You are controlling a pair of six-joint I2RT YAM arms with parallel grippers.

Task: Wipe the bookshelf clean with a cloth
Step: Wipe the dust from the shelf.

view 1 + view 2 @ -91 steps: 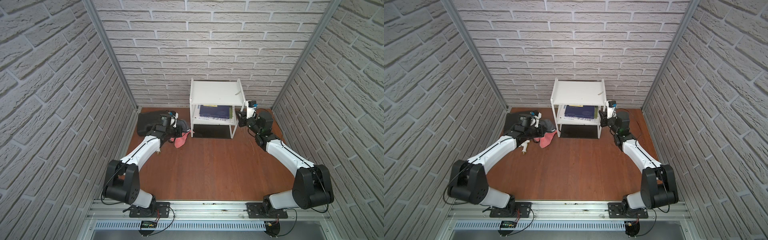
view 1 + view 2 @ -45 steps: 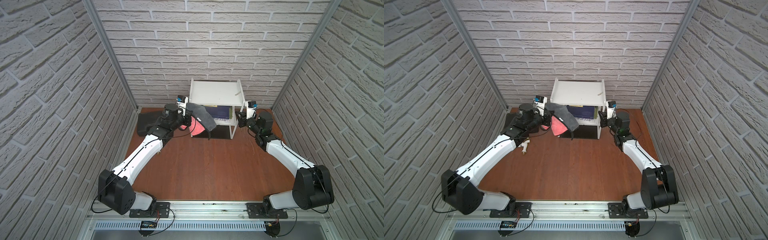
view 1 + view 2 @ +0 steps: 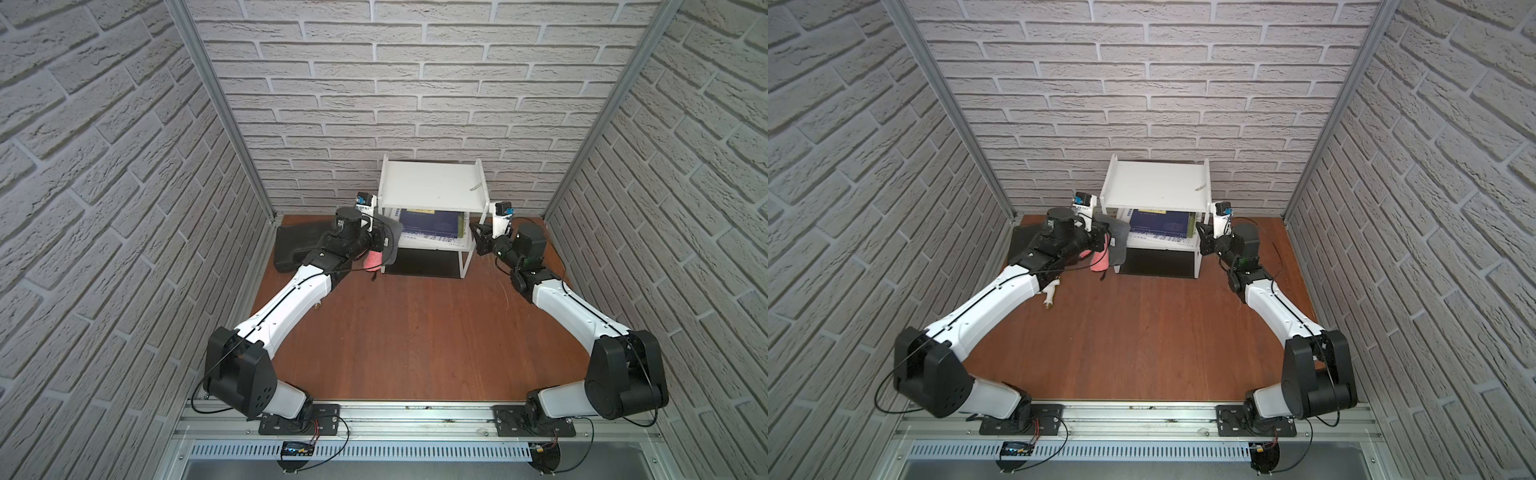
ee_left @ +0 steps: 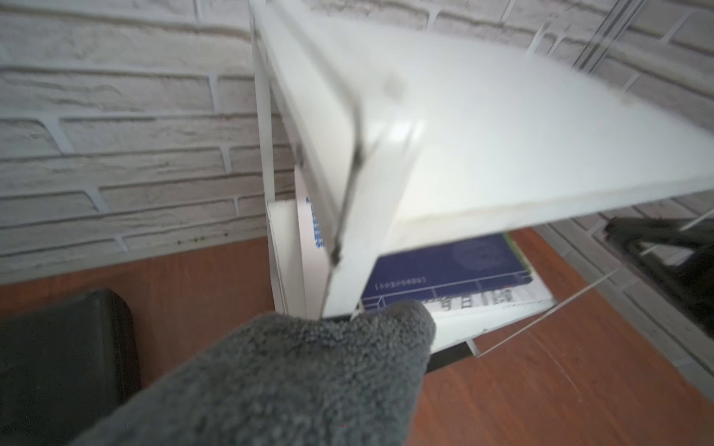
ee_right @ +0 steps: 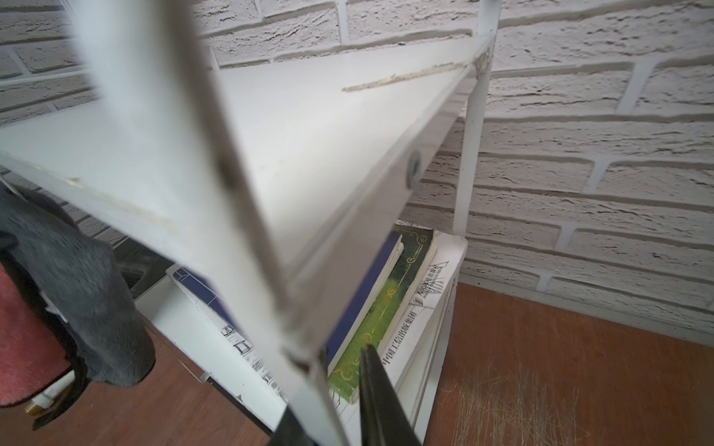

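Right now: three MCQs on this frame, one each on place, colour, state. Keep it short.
1. Where do the books lie?
A. on the top board
B. on the middle shelf
C. on the table

2. What colours is the cloth?
A. grey with a pink side
B. plain white
C. blue and yellow

3. What is the right gripper doing?
A. hanging open over the table
B. holding a book
C. clamped on a front leg of the bookshelf

Key:
1 B: the books sit under the top board of the bookshelf, on its middle shelf.
2 A: the cloth, held by the left gripper, shows grey pile with pink beside it.
3 C: the right gripper has a finger on each side of the thin white leg.
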